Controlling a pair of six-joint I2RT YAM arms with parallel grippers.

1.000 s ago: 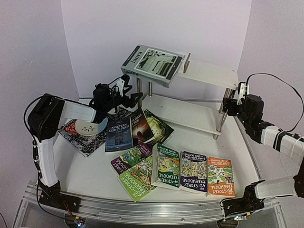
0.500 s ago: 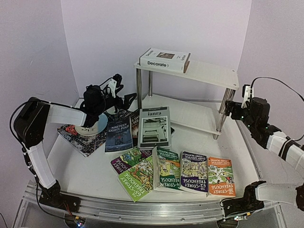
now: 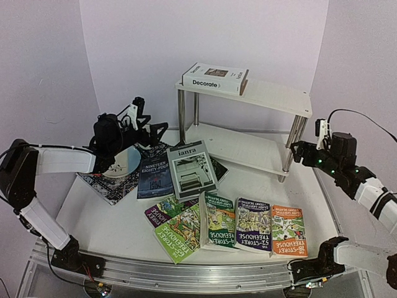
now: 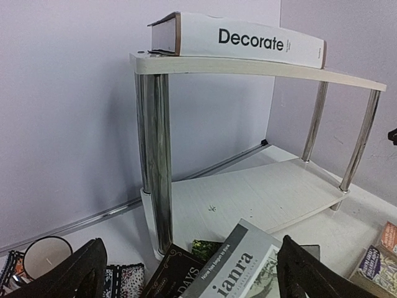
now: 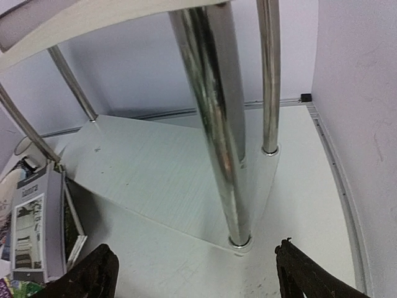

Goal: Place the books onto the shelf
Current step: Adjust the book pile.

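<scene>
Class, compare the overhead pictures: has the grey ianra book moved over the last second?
Yes. The ianra book went from the shelf's top-left corner down onto the dark novels in front of its left legs.

The white table (image 3: pixel 118 223) holds a white two-board shelf with shiny legs (image 3: pixel 279 99), colourful paperback books (image 3: pixel 253 225) and maybe a patterned mat (image 3: pixel 102 183). A thick white book (image 3: pixel 214 79) lies on the shelf's top board.

Our left arm (image 3: pixel 62 160) and right arm (image 3: pixel 371 188) are white shells on black joints, cabled in black; left hand (image 3: pixel 155 132) and right hand (image 3: pixel 296 153) are black.
</scene>
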